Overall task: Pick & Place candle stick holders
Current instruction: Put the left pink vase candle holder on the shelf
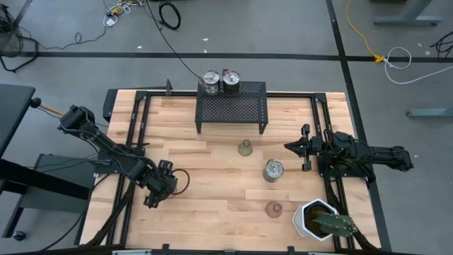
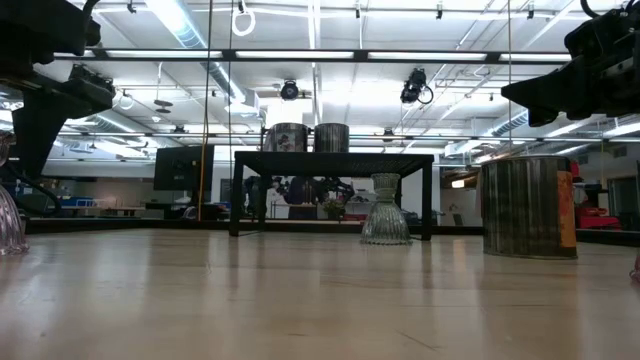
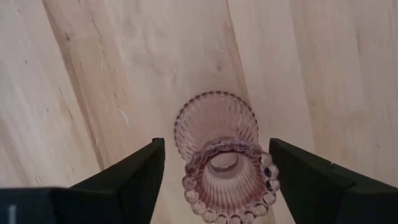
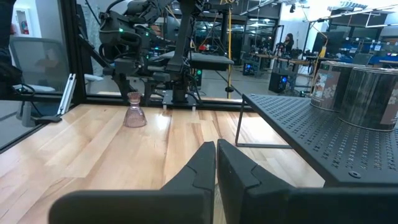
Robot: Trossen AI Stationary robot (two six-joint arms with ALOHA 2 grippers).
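A pink glass holder [image 3: 222,163] stands upright on its base on the wood table, and it also shows in the right wrist view [image 4: 134,116]. My left gripper [image 3: 216,146] is open above it at the table's left near part [image 1: 157,188], one finger on each side of its rim, apart from it. My right gripper [image 4: 216,163] is shut and empty at the table's right [image 1: 290,147]. An olive-green holder [image 1: 245,148], a silvery holder [image 1: 273,170] and a second pink holder [image 1: 273,209] stand on the table. Two silvery holders [image 1: 210,81] [image 1: 231,81] stand on the black mesh rack [image 1: 231,108].
A white hexagonal pot with a cactus [image 1: 322,221] stands at the near right corner. The rack stands at the far middle edge. Black frame rails [image 1: 134,134] run along the table's left and right sides. Bare wood lies between the left gripper and the holders in the middle.
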